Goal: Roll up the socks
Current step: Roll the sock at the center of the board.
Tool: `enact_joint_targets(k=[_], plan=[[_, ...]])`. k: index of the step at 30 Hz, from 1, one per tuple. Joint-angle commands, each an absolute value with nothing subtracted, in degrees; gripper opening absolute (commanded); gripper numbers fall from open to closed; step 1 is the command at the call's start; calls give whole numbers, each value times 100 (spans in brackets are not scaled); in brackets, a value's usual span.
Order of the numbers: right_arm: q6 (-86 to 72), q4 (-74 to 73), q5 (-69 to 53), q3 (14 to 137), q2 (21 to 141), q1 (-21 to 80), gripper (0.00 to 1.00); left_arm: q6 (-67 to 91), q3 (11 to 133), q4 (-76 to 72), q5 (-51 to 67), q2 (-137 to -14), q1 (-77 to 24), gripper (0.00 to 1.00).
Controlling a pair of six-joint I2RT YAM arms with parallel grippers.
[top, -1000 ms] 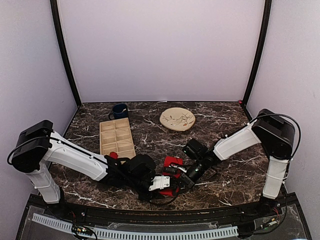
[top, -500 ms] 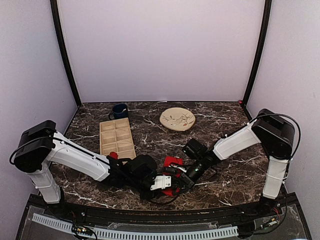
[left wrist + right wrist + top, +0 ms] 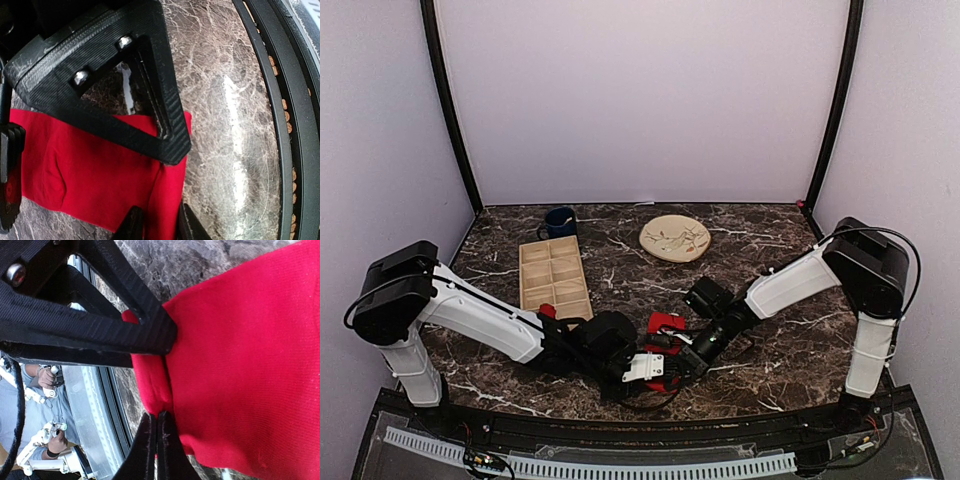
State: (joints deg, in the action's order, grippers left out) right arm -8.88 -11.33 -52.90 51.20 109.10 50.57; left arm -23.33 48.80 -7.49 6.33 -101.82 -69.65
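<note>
Right gripper (image 3: 156,440) jaws pinched tight on a fold of the bright red soft fabric socks (image 3: 250,365). Left gripper (image 3: 160,225) jaws narrow, sock edge betw. tips; can't tell if gripped. Best keep both pinches level, roll w/o stretching. Black front rail (image 3: 280,125) runs near left jaws, only a strip of dark marble tabletop (image 3: 220,100) betw.; so roll away from rail.

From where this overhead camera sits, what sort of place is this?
Probably a robot test booth: plain walls box in a marble-look table, a left arm and right arm are bolted at its near edge, with props, a plate and socks.
</note>
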Motion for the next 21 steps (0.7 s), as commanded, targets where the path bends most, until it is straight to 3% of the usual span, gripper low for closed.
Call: enact_joint_targets(k=[1,11,16,21], plan=[[-835,-1294,-5208,5219,11061,5019,0,-2428,4990,-606,580,-10239,-6996,26],[-790,-1380,-5165,5278,11125,5019,0,-2513,5074,-467,733,-10278,-6995,1],[-888,-1293,-5062,5225,11095,4965,0,-2587,5114,-320,817,-10301,-6967,0],[-1103,-1037,-4984,5041,10952,4833,21,-2437,5231,-58,1389,-10342,-6666,0]])
